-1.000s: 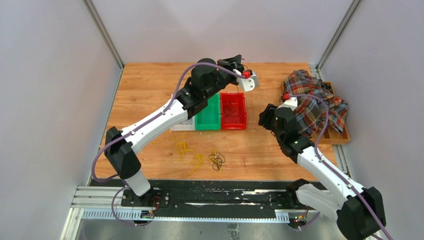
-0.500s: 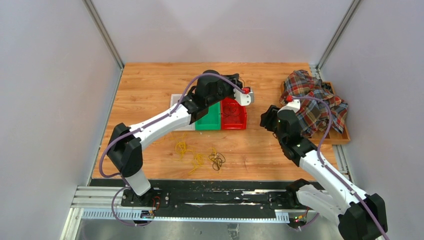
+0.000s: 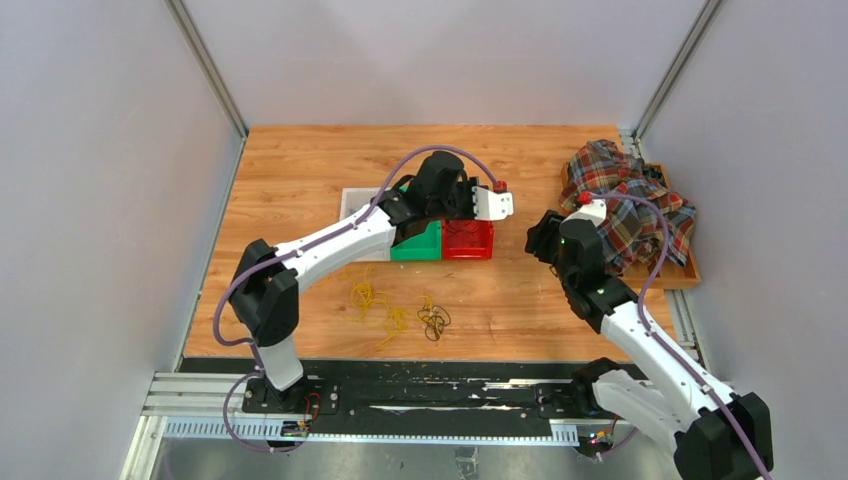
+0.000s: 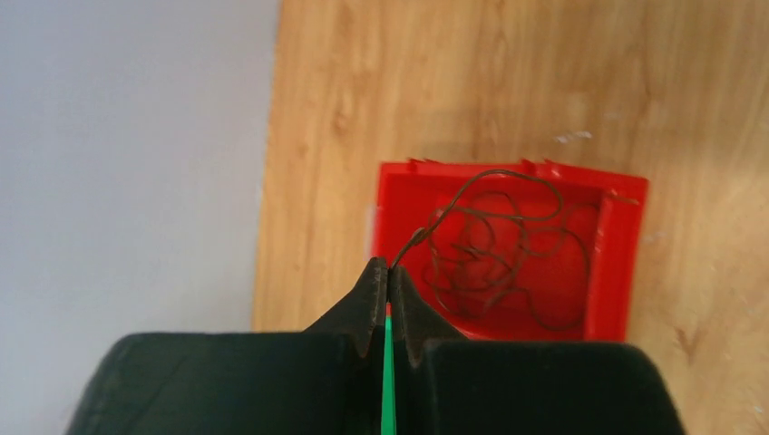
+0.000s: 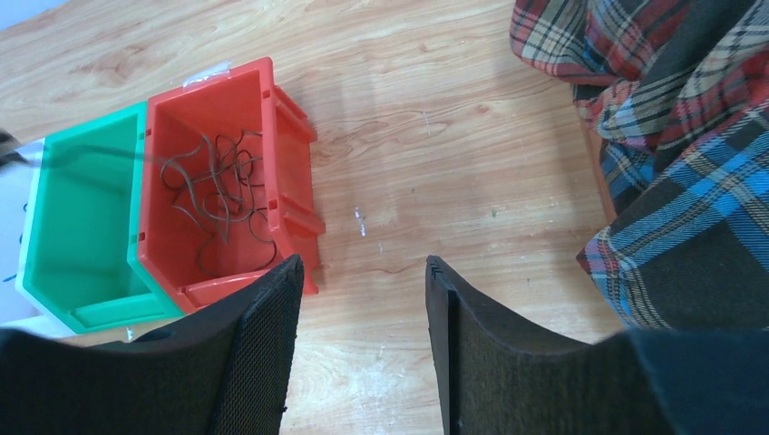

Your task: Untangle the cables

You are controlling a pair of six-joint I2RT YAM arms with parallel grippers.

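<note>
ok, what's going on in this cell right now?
The left gripper is shut on one end of a dark cable whose coil lies in the red bin. The right gripper is open over the table beside that bin, holding nothing. A yellow and dark tangle lies on the table, nearer its front edge.

I see a brown cable (image 4: 504,246) coiled in the red bin (image 4: 624,272), its end in my left pincer (image 4: 388,283); yellow cables (image 3: 372,303) and a black tangle (image 3: 433,321) lie on the table (image 3: 300,170).

Left arm (image 3: 335,238) and right arm (image 3: 650,345) are showing white links, black joints; purple hoses (image 3: 440,150) are running alongside; fingers (image 5: 263,353) are wearing black textured pads.
</note>
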